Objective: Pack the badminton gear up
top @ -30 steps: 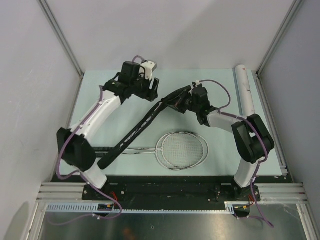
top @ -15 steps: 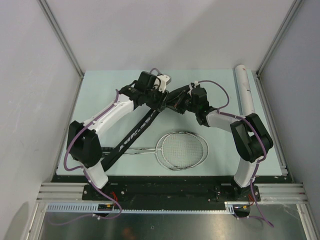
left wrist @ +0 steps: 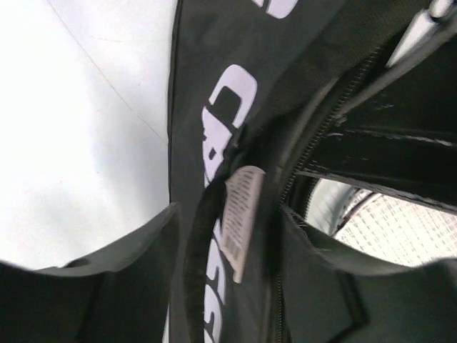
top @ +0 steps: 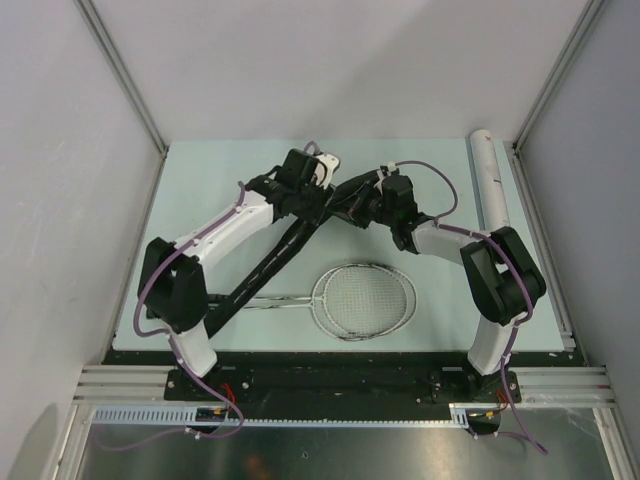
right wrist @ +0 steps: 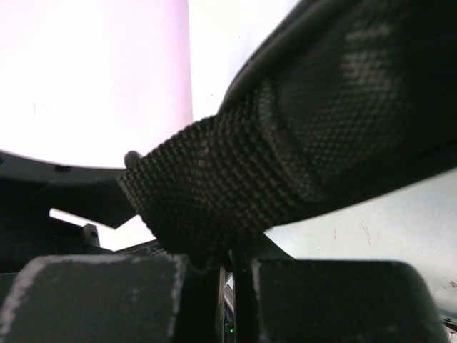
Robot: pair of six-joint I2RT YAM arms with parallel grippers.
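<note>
- The bag (top: 275,257) lies slantwise across the table (top: 200,180). Its near end is by the left arm's base, and its far end is at mid-table, where both arms meet it.
- The left fingers (left wrist: 150,250) are partly apart and closing on the bag's edge beside the open zip. The fold of cloth and a small white label (left wrist: 241,218) fill the gap between them.
- White letters run along the bag's side in the left wrist view.
- Racket strings (left wrist: 385,229) and a silver shaft (left wrist: 428,28) show at the opening. I cannot tell whether they are inside the bag.
- The right fingers (right wrist: 178,293) are together, pinching the bag's woven strap (right wrist: 214,186) at its far end.
- Two rackets lie flat on the table near the arms, just right of the bag. Their shafts run left until they meet the bag.
- The white tube (top: 492,190) lies along the table's right edge, well apart from the bag and rackets.
</note>
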